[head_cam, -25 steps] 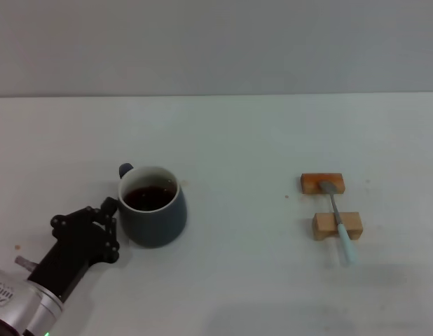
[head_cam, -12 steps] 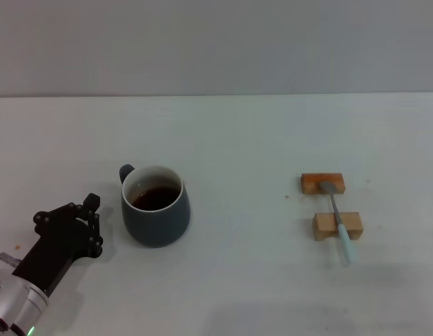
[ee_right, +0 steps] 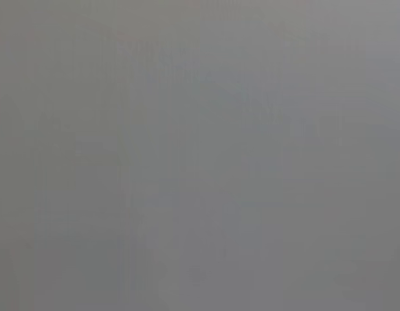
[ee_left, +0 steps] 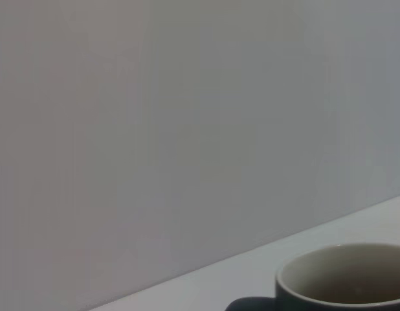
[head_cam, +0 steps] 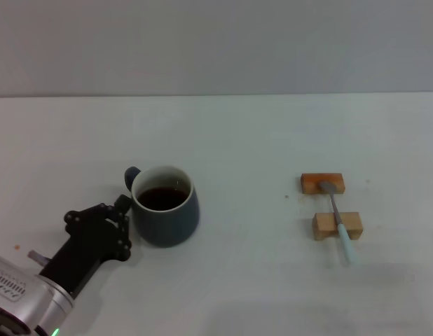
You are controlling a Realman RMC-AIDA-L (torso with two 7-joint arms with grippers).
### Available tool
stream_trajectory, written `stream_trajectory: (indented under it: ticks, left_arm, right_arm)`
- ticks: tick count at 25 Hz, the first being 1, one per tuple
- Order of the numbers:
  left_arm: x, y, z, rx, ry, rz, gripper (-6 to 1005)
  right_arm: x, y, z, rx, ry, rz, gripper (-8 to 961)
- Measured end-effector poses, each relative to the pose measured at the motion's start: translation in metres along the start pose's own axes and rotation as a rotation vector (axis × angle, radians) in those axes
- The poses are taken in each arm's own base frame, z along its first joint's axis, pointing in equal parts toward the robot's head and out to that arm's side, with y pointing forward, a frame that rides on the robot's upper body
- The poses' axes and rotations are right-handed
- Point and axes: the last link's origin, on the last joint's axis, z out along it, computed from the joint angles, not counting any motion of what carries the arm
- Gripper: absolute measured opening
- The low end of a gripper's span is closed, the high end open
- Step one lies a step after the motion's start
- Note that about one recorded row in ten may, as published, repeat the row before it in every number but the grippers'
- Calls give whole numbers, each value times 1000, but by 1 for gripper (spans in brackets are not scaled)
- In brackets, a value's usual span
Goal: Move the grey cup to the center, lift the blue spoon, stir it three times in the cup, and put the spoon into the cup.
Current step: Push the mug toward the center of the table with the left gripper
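The grey cup (head_cam: 165, 208) stands on the white table left of the middle, with dark brown liquid inside and its small handle toward the far left. Its rim and handle also show in the left wrist view (ee_left: 342, 278). My left gripper (head_cam: 124, 225) is low at the cup's near-left side, right against its wall. The blue spoon (head_cam: 338, 222) lies at the right across two wooden blocks, bowl on the far block, pale blue handle pointing toward me. My right gripper is out of view.
The spoon's bowl rests on an orange-brown block (head_cam: 309, 183). A lighter block (head_cam: 353, 225) lies under its neck. The white table (head_cam: 244, 140) stretches bare between cup and spoon. A grey wall rises behind it.
My left gripper drew back to the near left, then came forward against the cup. The cup has shifted a little to the right. The spoon and blocks have not moved.
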Motion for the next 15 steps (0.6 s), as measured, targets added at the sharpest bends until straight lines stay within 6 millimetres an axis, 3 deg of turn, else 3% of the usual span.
stream_trajectory:
  ticks: [10, 15]
  left_arm:
    - [5, 25, 3, -93, 18, -22, 20]
    - [3, 17, 1, -61, 13, -20, 21]
  right_arm:
    - [1, 3, 2, -14, 1, 5, 787]
    - [1, 3, 2, -14, -1, 6, 787]
